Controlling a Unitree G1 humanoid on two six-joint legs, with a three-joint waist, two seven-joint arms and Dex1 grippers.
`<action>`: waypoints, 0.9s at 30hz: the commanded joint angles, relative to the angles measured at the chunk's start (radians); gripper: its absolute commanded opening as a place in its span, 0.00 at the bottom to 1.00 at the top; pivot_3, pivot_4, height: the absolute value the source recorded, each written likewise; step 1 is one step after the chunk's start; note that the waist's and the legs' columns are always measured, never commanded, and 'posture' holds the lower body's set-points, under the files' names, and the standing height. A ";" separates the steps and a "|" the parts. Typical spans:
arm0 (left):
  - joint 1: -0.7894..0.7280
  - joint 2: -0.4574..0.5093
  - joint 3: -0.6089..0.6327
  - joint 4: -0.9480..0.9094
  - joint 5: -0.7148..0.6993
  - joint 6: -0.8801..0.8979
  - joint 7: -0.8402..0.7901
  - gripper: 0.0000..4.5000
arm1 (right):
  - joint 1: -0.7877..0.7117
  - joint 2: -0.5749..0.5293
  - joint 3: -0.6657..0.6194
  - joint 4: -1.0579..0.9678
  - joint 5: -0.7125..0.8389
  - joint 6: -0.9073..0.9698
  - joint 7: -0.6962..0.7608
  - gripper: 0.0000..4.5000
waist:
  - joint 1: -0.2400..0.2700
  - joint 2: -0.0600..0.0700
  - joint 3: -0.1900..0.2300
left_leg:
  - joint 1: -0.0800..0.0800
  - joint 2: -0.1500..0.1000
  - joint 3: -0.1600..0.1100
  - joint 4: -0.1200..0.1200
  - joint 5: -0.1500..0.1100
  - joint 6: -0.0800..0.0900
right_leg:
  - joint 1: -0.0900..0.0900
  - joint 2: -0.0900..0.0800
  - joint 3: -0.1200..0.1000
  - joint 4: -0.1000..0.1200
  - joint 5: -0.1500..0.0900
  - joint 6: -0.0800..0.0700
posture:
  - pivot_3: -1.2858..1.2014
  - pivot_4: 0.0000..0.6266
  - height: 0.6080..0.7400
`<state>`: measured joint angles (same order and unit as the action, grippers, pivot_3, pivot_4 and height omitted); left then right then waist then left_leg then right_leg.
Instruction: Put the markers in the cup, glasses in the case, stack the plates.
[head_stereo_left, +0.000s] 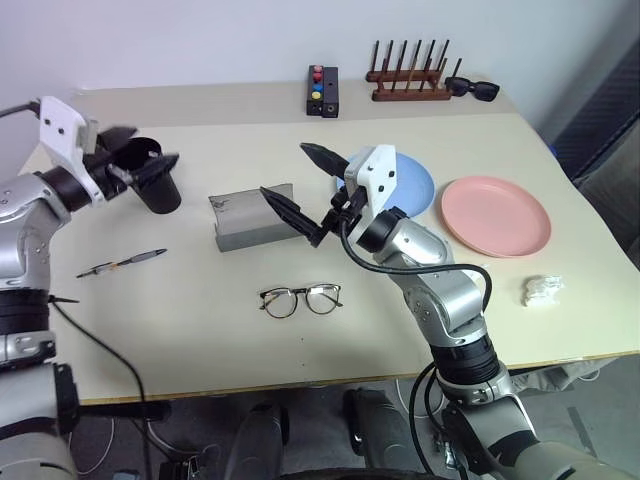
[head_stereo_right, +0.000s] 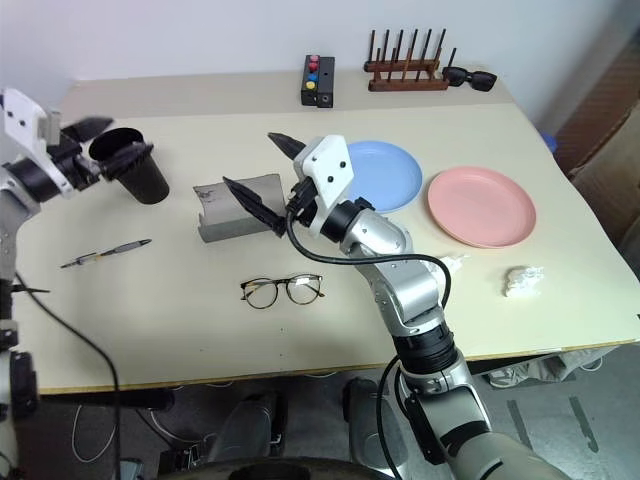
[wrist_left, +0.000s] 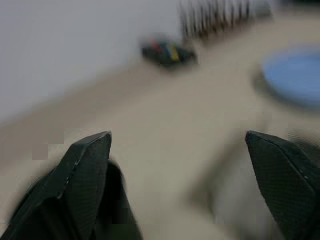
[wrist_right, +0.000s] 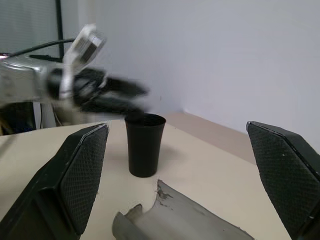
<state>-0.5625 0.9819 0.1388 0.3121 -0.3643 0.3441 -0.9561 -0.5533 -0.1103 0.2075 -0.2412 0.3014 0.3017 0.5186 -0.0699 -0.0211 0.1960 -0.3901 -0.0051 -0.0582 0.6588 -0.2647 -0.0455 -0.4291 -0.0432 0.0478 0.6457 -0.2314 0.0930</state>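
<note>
**Left gripper wide open at the cup, 1 marker still on the table**

Left eye view: the black cup stands near the table's left edge. The left gripper hovers at the cup's rim with its fingers spread apart and nothing between them. 1 marker lies flat near the left edge, closer to the front than the cup and well apart from it. I judge the step in hand to be the markers. To do it well, the left gripper should come down over the marker's middle, close across its thin body, then carry it upright over the cup's mouth before letting go.

Right eye view: the right gripper hangs over the grey case at mid-table, its fingers wide apart and holding nothing. The glasses lie flat toward the front edge, just in front of the case. The blue plate and pink plate sit side by side toward the right edge, unstacked. A crumpled white scrap lies near the right edge.

Left wrist view: the 2 fingers stand far apart with bare table between them.

Right wrist view: the open case's edge sits between the spread fingers, with the cup beyond it.
</note>
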 joint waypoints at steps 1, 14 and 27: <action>0.015 0.090 -0.082 -0.005 0.096 0.049 -0.090 0.99 | -0.002 0.002 -0.013 -0.036 0.021 -0.005 0.011 1.00 | 0.004 0.000 0.000 | 0.000 0.000 0.000 0.000 0.000 0.000 | 0.000 0.000 0.000 0.000 -0.001 -0.002 | 0.52 0.24 0.96; -0.182 0.103 -0.366 0.416 0.414 -0.161 -0.315 0.99 | 0.010 -0.011 0.022 -0.066 0.059 0.035 0.075 1.00 | 0.012 -0.001 0.000 | -0.001 0.001 -0.001 -0.001 0.000 0.000 | -0.002 0.002 -0.001 0.000 -0.002 -0.001 | 0.52 0.24 0.96; -0.352 0.000 -0.440 0.756 0.573 -0.350 -0.394 0.59 | 0.033 -0.036 0.031 -0.112 0.081 0.072 0.100 1.00 | 0.025 -0.001 0.000 | -0.001 0.001 0.000 -0.002 0.000 0.000 | -0.002 0.001 -0.001 0.001 -0.002 0.000 | 0.52 0.24 0.96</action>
<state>-0.9116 0.9805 -0.2935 1.0364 0.1718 0.0073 -1.3673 -0.5142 -0.1484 0.2471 -0.3092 0.3677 0.3784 0.6183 -0.0449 -0.0218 0.1959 -0.3910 -0.0046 -0.0581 0.6573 -0.2647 -0.0454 -0.4313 -0.0421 0.0470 0.6470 -0.2334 0.0930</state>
